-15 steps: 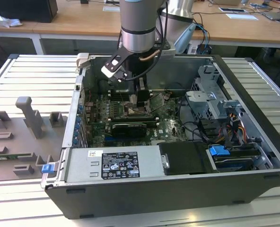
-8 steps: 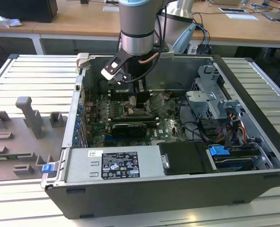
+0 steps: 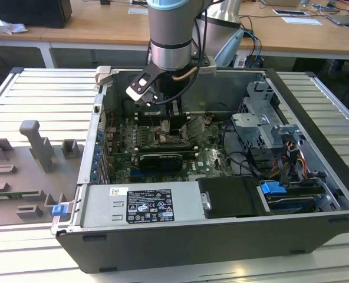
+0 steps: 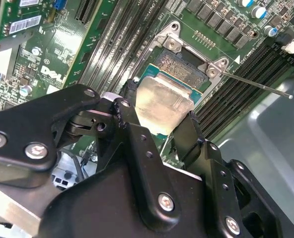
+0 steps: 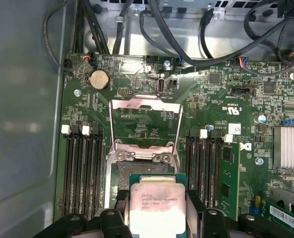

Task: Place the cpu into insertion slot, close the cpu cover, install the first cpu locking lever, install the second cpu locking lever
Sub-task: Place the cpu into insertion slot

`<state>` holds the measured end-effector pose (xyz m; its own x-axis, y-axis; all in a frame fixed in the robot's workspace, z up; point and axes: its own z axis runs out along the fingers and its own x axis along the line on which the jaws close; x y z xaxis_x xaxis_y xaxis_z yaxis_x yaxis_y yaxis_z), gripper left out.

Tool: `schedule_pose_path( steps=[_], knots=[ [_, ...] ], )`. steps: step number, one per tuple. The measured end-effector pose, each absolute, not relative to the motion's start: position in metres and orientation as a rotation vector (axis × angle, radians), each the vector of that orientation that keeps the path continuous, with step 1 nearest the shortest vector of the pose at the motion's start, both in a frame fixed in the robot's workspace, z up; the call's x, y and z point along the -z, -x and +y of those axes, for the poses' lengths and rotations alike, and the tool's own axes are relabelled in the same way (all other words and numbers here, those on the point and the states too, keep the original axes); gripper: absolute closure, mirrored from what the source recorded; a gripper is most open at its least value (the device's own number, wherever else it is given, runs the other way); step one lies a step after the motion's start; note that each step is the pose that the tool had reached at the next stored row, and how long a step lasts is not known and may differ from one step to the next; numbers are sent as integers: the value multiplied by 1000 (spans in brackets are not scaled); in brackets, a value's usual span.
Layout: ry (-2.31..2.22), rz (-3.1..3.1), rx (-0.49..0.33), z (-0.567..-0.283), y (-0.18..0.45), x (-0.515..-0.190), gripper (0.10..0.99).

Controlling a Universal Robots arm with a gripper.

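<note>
- Inside the open computer case (image 3: 316,112), near the middle of the green board (image 3: 213,154), the arm (image 3: 171,35) reaches down and holds my claw (image 3: 165,115) low over the socket area.
- I see the claw (image 4: 161,105) closed down to the width of the chip (image 4: 164,101). Its two black fingers (image 4: 187,138) press on opposite edges of the chip, and it has hold of nothing else.
- The first wrist view shows me the chip (image 5: 156,210) lying flat between the fingers, pale metal top up, with a thin green rim around it.
- The socket (image 4: 183,67) sits just beyond the chip, its dark centre uncovered. The chip overlaps the socket's near edge, and I cannot tell whether it touches there or hangs just above.
- The cover (image 5: 145,104) stands open, hinged back from the socket's far edge, and green board shows through its square cut-out.
- A thin metal lever (image 4: 256,85) sticks out from one corner of the socket and passes above the memory slots (image 4: 236,79).
- Memory slots run along both sides of the socket, parallel to its edges.
- The case stands on a slatted tabletop (image 3: 39,88), with a grey fixture (image 3: 39,150) beside it toward the exterior view's left.
</note>
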<state>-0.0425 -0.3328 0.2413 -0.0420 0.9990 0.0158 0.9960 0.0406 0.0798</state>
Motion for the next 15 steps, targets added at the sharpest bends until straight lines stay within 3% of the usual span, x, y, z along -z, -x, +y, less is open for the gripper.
schedule_pose_path(
  steps=[15],
  knots=[
    [-2151,2226,-106,-323,47,-222,545]
  ],
)
